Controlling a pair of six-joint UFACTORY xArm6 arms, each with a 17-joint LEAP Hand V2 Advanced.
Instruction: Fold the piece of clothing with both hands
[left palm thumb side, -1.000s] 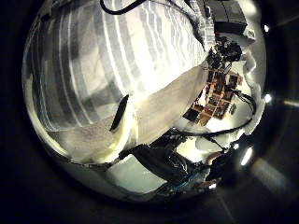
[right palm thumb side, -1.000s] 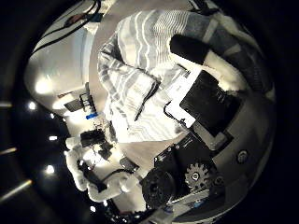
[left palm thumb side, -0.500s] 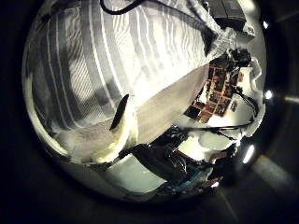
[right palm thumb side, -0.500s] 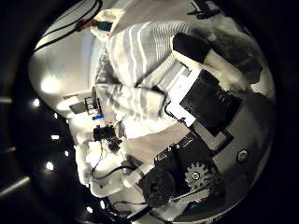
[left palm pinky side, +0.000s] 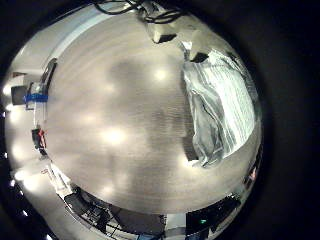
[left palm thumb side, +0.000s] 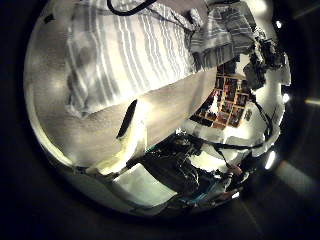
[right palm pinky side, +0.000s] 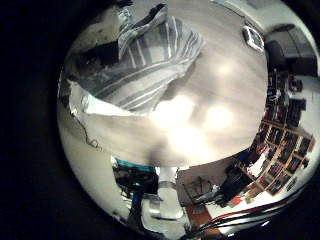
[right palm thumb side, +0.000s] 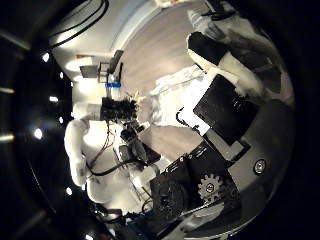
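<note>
The striped piece of clothing (left palm thumb side: 130, 50) lies bunched on the table (left palm thumb side: 95, 135) in the left thumb side palm view, away from my left hand's straight finger (left palm thumb side: 128, 128), which holds nothing. In the left little finger side palm view the clothing (left palm pinky side: 222, 105) lies on the table (left palm pinky side: 110, 120), well away from the palm. In the right little finger side palm view it (right palm pinky side: 150, 55) lies rumpled on the table (right palm pinky side: 215, 105). In the right thumb side palm view my right hand's fingers (right palm thumb side: 222, 65) are at the clothing, with cloth at the fingertip.
A small flat object (right palm pinky side: 253, 38) lies on the table far from the clothing in the right little finger side palm view. The other arm (right palm thumb side: 85, 150) shows in the right thumb side palm view. Shelves (left palm thumb side: 232, 95) stand beyond the table's edge.
The clothing filled the left thumb side palm view and is now smaller and farther off. Less of it shows in the right thumb side palm view, which now shows table and the other arm. Both cameras moved.
</note>
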